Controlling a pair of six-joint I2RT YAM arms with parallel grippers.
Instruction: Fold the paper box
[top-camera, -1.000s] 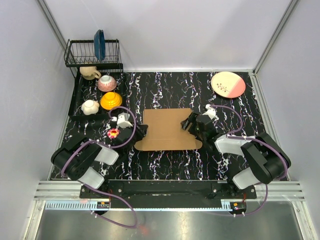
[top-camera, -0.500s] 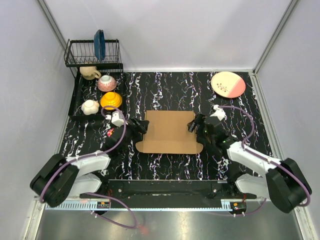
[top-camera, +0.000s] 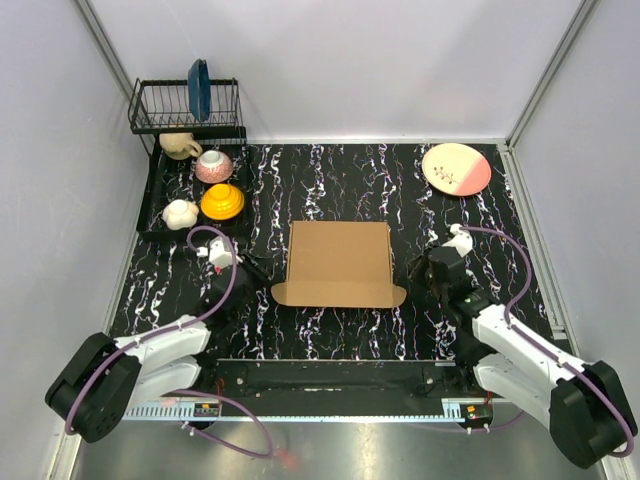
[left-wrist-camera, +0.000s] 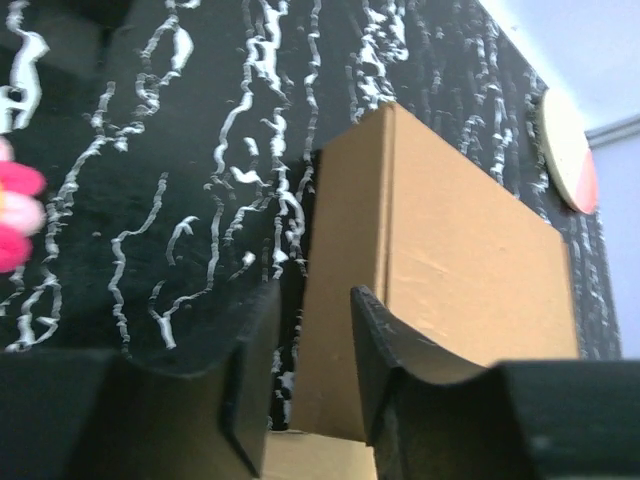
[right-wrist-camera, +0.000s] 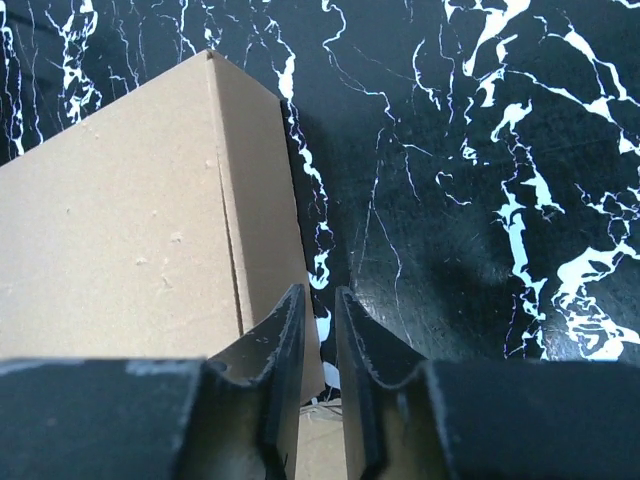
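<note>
The paper box (top-camera: 340, 262) lies mid-mat, plain brown cardboard with a flat top panel and a rounded flap along its near edge. In the left wrist view its left side panel (left-wrist-camera: 345, 290) stands up ahead of my fingers. My left gripper (top-camera: 252, 268) sits a short way left of the box, apart from it, jaws partly open with nothing between them (left-wrist-camera: 310, 375). My right gripper (top-camera: 422, 268) sits just right of the box, off its edge (right-wrist-camera: 255, 200). Its jaws (right-wrist-camera: 320, 350) are narrowed to a thin slit, and black mat and brown cardboard show in the gap.
A dish rack (top-camera: 185, 108) with a blue plate (top-camera: 199, 88) stands at the back left. A mug (top-camera: 180, 145) and pink (top-camera: 213, 165), orange (top-camera: 222, 200) and white (top-camera: 180, 213) bowls sit below it. A pink plate (top-camera: 456, 168) lies back right. A pink flower-like object (left-wrist-camera: 15, 215) lies near my left gripper.
Both grippers have let go of the box's side edges and drawn back outward and toward the near edge. The left jaws are about as far open as before; the right jaws have narrowed. The box looks about as wide as before.
</note>
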